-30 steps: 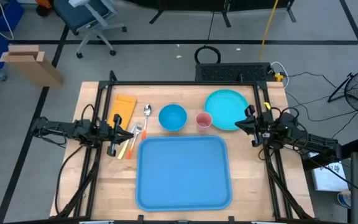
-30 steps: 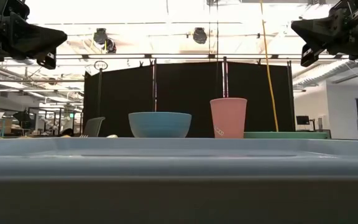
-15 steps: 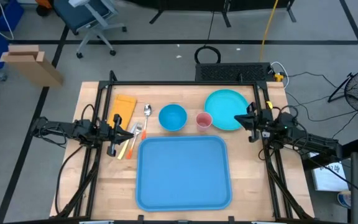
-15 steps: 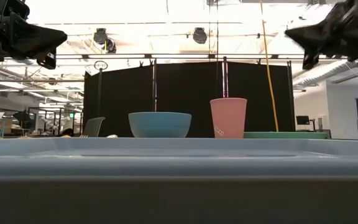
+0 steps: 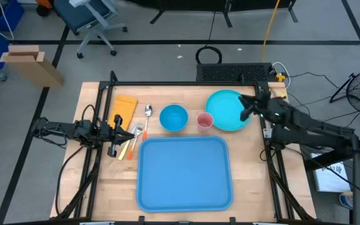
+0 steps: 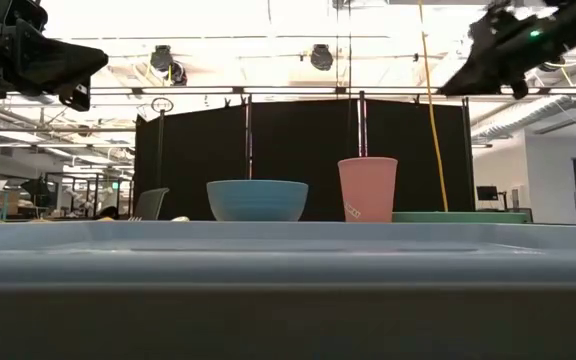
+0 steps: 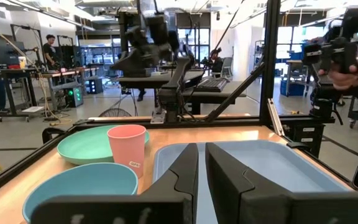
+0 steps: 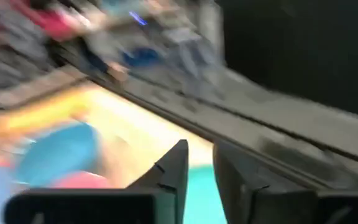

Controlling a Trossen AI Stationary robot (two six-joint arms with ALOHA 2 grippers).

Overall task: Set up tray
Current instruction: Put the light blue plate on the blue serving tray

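Observation:
The blue tray (image 5: pixel 184 172) lies flat on the near half of the table. Behind it stand a blue bowl (image 5: pixel 174 117), a pink cup (image 5: pixel 205 120) and a round turquoise plate (image 5: pixel 225 110). My right gripper (image 5: pixel 244 113) hangs above the plate's right rim, high over the table (image 6: pixel 471 72), touching nothing. In the blurred right wrist view its fingers (image 8: pixel 200 155) show a narrow gap. My left gripper (image 5: pixel 132 132) is shut (image 7: pixel 201 168) and waits over the cutlery, left of the tray.
A spoon (image 5: pixel 148 112), a yellow napkin (image 5: pixel 125 107) and orange-handled cutlery (image 5: pixel 129 147) lie at the table's left. Black frame rails run along both sides (image 5: pixel 274 164). Bare wood shows right of the tray. People stand in the room beyond.
My right gripper has swung from beside the tray's far right corner toward the table's far edge, and now hangs over the plate's right rim. Its arm has turned to point diagonally. The left arm and all the dishes have stayed where they were.

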